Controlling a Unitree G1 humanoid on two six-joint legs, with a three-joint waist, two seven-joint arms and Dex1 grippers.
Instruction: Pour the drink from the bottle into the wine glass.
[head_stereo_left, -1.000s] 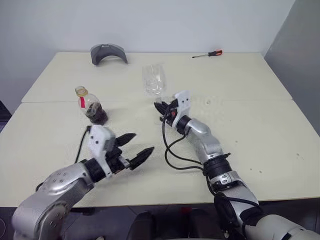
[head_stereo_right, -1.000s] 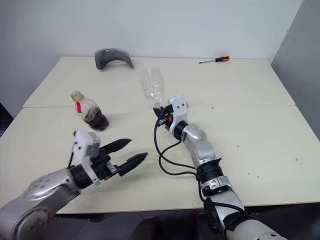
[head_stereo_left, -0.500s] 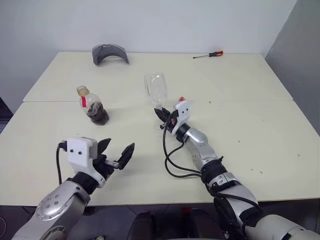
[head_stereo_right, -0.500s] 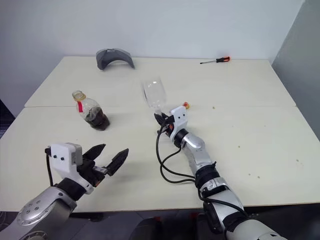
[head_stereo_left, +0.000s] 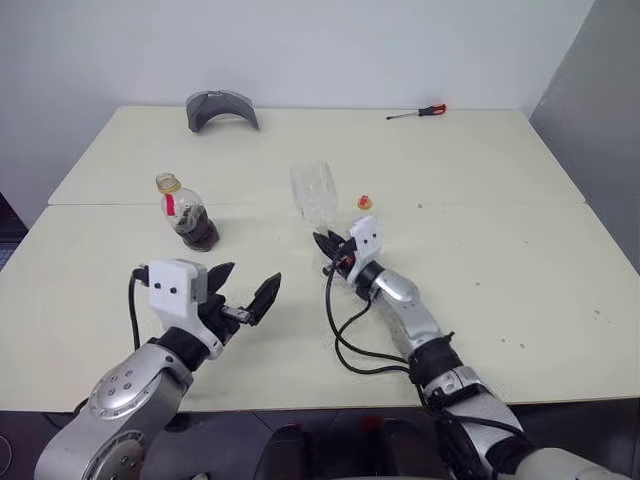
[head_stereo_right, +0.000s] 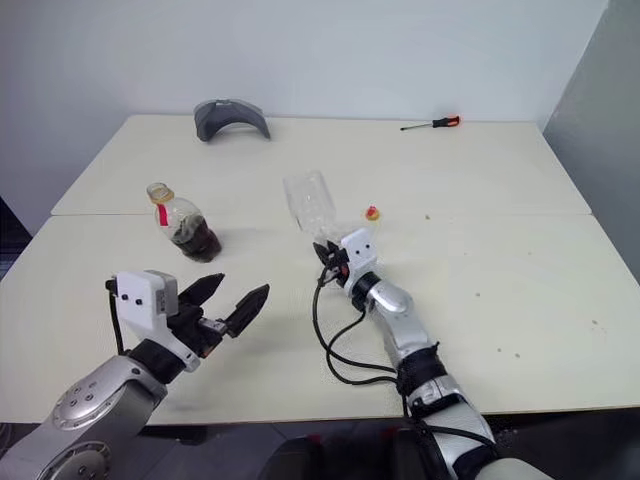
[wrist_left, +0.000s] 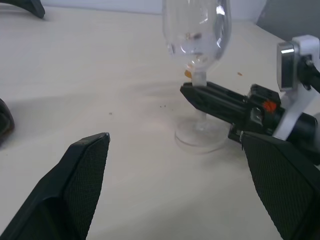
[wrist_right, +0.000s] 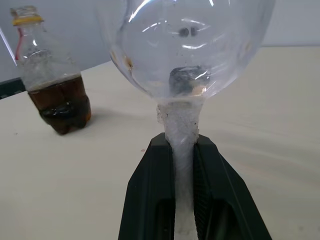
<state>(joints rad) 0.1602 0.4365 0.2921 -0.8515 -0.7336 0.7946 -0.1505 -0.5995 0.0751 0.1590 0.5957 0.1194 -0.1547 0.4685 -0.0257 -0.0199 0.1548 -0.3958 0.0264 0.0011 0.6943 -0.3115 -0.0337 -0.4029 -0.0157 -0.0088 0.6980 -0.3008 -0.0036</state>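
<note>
1. Our right pincer (wrist_right: 184, 200) grips the wine glass (head_stereo_left: 313, 190) stem, foot on the counter (head_stereo_left: 500, 200).
2. Our left pincer (head_stereo_left: 247, 290) gapes wide; the bottle (head_stereo_left: 185, 211) stands well ahead, ungrasped.
3. Next we reach and clasp it.

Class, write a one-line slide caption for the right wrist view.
Right gripper shut on the empty wine glass by its stem, bottle standing beyond.

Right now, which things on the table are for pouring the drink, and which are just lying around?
For the job: bottle with drink; wine glass, its stem clamped by the right tool.

Just lying about: screwdriver, grey curved object, small yellow-red cap.
</note>
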